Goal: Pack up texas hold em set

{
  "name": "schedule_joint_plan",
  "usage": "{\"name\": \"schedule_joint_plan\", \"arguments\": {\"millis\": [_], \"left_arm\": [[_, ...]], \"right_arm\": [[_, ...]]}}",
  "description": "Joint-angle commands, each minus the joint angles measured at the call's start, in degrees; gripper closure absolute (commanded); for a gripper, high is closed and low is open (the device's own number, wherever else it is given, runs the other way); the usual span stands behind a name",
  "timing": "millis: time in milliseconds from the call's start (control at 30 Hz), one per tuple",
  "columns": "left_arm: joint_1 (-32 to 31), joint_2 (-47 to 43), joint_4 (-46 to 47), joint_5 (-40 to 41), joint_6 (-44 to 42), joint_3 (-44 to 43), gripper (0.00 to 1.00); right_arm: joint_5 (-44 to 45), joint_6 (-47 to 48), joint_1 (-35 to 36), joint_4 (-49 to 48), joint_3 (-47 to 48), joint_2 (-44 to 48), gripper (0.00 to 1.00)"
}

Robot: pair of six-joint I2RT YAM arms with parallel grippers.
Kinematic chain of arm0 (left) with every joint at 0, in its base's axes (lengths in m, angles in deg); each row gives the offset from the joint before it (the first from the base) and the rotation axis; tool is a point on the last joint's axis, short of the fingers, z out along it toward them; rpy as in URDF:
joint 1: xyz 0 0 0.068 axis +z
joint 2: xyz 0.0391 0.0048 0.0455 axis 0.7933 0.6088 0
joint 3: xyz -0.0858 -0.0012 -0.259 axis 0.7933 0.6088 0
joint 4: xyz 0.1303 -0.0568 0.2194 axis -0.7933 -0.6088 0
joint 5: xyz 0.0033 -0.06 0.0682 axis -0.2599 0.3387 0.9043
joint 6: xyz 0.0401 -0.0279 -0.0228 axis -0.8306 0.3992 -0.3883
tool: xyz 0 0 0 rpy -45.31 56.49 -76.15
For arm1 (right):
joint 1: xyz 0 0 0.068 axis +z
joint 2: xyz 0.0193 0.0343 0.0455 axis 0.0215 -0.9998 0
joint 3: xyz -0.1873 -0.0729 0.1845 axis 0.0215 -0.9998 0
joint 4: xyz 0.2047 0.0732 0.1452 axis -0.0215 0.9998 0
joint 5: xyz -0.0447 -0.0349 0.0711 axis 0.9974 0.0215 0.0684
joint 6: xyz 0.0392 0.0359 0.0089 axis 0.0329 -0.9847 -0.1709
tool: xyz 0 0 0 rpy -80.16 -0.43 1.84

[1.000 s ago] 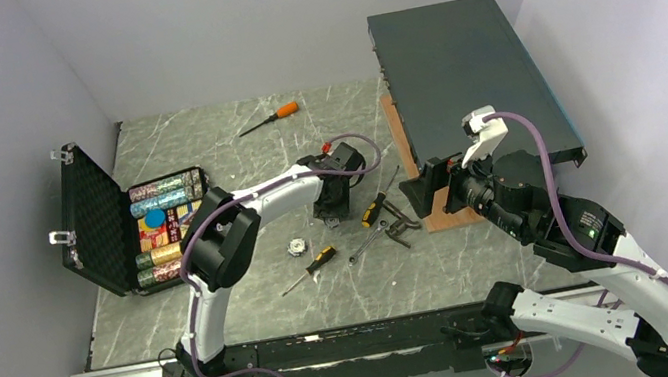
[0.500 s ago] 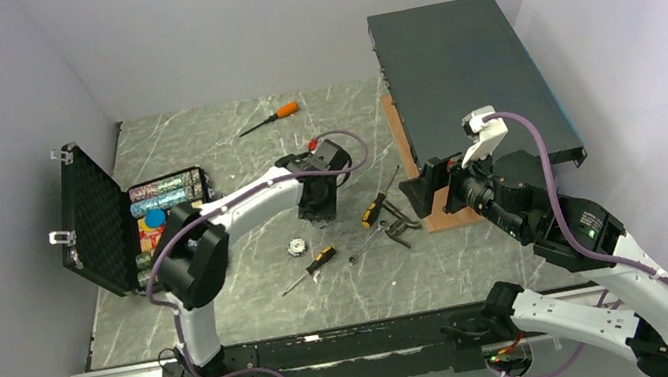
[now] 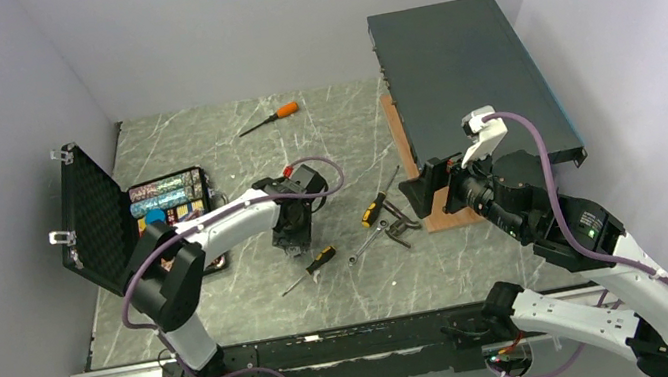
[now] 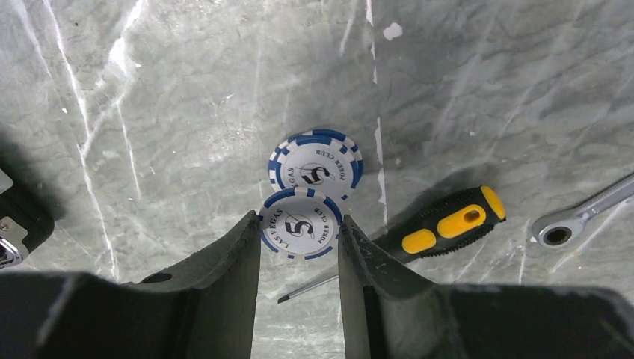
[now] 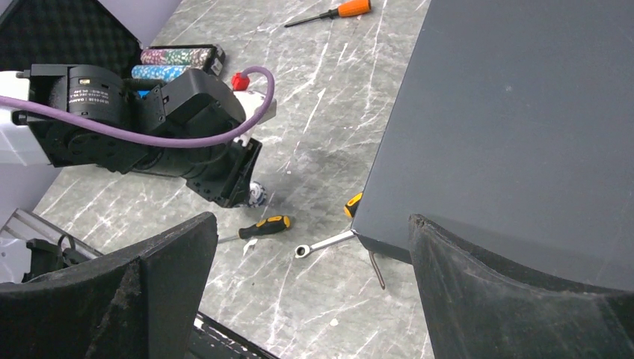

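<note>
Left gripper [image 4: 299,224] half shut, I see it pinch a blue and white chip [image 4: 301,238] by its edges | small, slightly offset stack of chips on table [image 4: 187,90] just past it | right gripper [image 5: 310,221] wide open, holds nothing | black case [image 3: 94,218] open, far left.

Wrench [image 4: 598,208] handle beyond right edge

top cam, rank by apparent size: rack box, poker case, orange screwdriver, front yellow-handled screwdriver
1. dark rack box
2. open poker case, partly behind the arm
3. orange-handled screwdriver and front yellow-handled screwdriver: they look alike in length, so they are not ranked.
</note>
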Motion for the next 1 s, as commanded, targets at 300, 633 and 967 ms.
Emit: {"name": "schedule_joint_plan", "arguments": {"millis": [300,633,967], "left_arm": [[1.68,1.84,2.82,-0.52,-1.28,-1.27,0.62],[2.25,1.61,2.78,-0.74,-1.22,-1.31,0.43],[2.47,-3.11,1.17,-2.99,5.52,0.6,0.04]], "right_arm": [[-0.15,-0.68,-0.07,-0.92,0.75,0.09,0.0],[-0.02,-0.28,-0.05,-0.97,0.82,-0.34,0.0],[-0.5,0.03,-0.12,-1.43,0.95,-1.03,0.0]]}}
